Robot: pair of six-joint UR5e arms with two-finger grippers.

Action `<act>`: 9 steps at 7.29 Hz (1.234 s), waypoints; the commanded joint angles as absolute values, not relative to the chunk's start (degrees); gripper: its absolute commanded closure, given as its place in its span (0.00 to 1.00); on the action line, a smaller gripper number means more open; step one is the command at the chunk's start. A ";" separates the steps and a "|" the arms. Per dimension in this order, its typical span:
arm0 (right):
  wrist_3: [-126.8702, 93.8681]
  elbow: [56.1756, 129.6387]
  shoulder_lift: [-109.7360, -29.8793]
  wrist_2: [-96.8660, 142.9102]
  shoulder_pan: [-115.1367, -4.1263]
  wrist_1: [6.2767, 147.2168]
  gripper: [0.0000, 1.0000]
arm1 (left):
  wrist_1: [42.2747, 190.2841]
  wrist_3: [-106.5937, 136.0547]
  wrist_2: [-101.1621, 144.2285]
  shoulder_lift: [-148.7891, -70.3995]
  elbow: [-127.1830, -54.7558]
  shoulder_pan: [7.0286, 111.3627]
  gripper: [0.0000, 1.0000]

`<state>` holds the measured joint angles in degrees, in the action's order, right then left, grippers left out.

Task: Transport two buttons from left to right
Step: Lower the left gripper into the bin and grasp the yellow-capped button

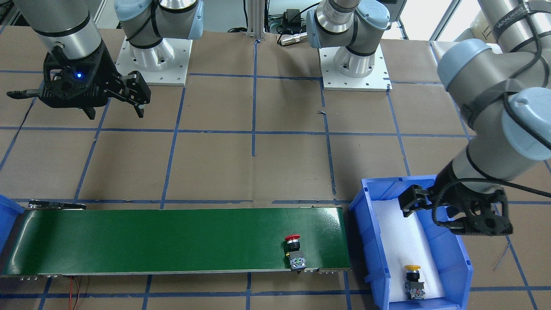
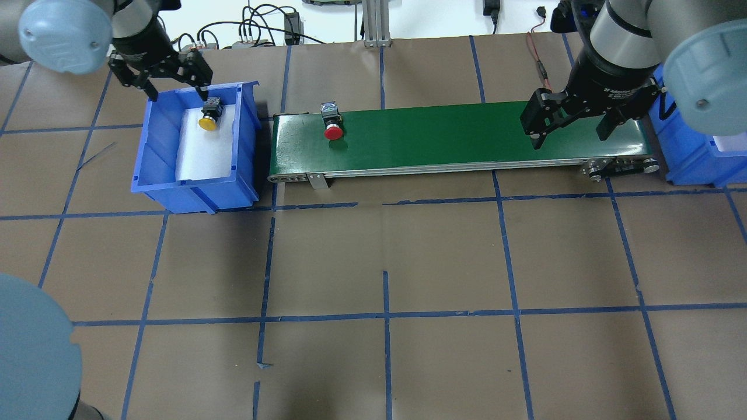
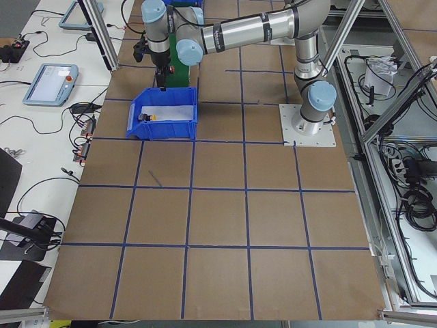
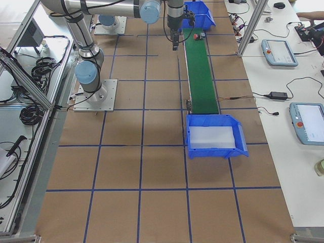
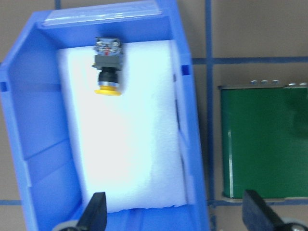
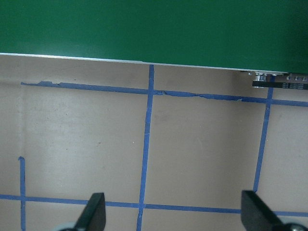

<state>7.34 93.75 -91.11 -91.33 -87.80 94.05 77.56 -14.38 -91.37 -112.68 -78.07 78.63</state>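
Firstly, overhead exterior. Left gripper (image 2: 175,93): jaws wide, empty, hanging over the middle of the left blue bin (image 2: 152,169). Yellow button (image 2: 209,116): lying on the bin's white foam liner (image 2: 198,154) at the far end, cap towards the robot. Red button (image 2: 332,125): lying on the green conveyor belt (image 2: 455,134) near its left end, contact block at the far edge. Right gripper (image 2: 569,137): jaws wide, empty, above the bare table on the robot's side of the belt, beside a second blue bin (image 2: 688,163).

Exterior front-facing. Red button (image 1: 294,247) on the belt (image 1: 172,241), close to the bin (image 1: 366,241); yellow button (image 1: 413,280) inside it. Left gripper (image 1: 409,202) over the bin; right gripper (image 1: 75,103) spread wide, well apart from both buttons.

Exterior left. Yellow button (image 3: 147,117) in the bin (image 3: 164,126).

Exterior right. Red button (image 4: 197,35) at the belt's (image 4: 201,76) far end; a bin (image 4: 215,149) at the near end.

Left wrist-mounted. Yellow button (image 5: 107,67) on foam; fingers (image 5: 96,211) set wide, clear of it.

Right wrist-mounted. Belt edge (image 6: 154,29), taped table (image 6: 202,144); fingers (image 6: 94,211) set wide.
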 commanded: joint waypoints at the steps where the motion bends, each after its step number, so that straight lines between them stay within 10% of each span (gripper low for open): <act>1: 7.38 92.55 -90.62 -91.41 -87.72 93.52 0.00 | 75.25 -19.34 -91.23 -117.39 -77.61 75.59 0.00; 9: 7.38 88.42 -88.15 -91.41 -87.45 90.70 0.00 | 61.53 -16.17 -88.95 -126.91 -76.82 76.64 0.04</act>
<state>7.38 88.56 -88.19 -91.40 -87.45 91.06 62.52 -16.20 -88.88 -126.05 -76.82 76.58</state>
